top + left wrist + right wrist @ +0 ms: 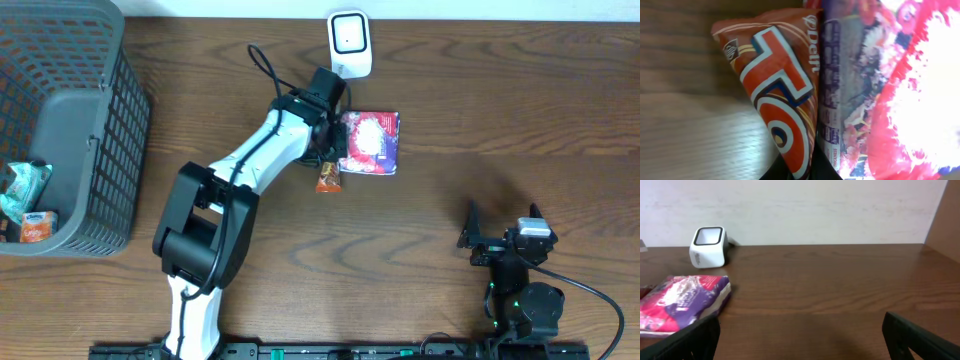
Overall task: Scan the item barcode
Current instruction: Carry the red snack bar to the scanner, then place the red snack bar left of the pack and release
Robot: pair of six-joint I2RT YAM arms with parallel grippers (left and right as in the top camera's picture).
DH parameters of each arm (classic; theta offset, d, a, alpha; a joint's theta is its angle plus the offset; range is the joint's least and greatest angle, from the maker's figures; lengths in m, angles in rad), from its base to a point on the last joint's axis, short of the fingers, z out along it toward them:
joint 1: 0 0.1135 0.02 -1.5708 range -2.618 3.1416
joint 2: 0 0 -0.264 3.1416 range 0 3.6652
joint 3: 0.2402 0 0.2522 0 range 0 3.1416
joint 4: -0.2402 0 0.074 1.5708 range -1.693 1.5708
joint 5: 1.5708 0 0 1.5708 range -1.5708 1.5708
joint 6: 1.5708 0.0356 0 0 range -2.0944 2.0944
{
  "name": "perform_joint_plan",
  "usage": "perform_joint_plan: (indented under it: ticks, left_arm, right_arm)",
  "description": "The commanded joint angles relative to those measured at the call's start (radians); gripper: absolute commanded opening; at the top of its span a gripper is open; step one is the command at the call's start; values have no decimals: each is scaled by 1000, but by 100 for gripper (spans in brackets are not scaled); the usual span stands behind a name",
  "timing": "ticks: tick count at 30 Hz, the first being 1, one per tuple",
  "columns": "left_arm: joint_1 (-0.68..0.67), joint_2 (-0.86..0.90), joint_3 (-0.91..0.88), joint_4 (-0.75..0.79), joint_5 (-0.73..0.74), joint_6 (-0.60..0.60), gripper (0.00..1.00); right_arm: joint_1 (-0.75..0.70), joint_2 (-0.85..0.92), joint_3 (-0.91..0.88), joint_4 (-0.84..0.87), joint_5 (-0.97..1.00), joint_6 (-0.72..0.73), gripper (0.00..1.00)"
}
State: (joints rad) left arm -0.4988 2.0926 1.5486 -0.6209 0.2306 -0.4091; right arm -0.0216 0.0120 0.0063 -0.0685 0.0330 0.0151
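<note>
Crowding the white scanner (350,42), purple packet (370,142) lay beside orange snack bar (328,178) pinched in closed left gripper (330,150), fingertips hidden, right gripper (500,235) gaped empty, basket (90,150) far left.

Orange-red snack wrapper (782,105), white and blue lettering, pinched at one end in the closed left tool (328,150); it hangs below the tool, tapering toward the grip. Purple-pink floral pack (370,142) lies flat on the counter just beside that tool, touching the wrapper's edge. White scanner (350,42), dark window facing up, sits just beyond the tool.
</note>
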Motion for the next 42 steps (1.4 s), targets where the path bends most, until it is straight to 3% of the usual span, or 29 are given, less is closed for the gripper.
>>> perform_joint_plan:
  ticks: [1,3,13,17,28,31,35,42]
  left_arm:
    - [-28,13,7,-3,5,-63,7]
    - [-41,13,7,-5,4,-137,7]
    - [-41,13,7,4,-297,-127,7]
    - [-41,13,7,50,-303,-54,8]
    - [-41,14,6,93,-303,-55,9]
    - [-41,14,6,97,-303,-56,14]
    - [-41,14,6,95,-302,-56,29]
    - [-29,-32,24,95,-303,-21,31]
  right_arm:
    - [8,-5,-1,-3,-2,10,99]
    - [8,-5,-1,-3,-2,10,99]
    - [8,-5,-1,-3,-2,10,99]
    - [8,-5,-1,-3,-2,10,99]
    - [8,-5,-1,-3,-2,10,99]
    - [8,-5,-1,-3,-2,10,99]
    - [8,-5,-1,-3,-2,10,99]
    - [8,-5,-1,-3,-2,10,99]
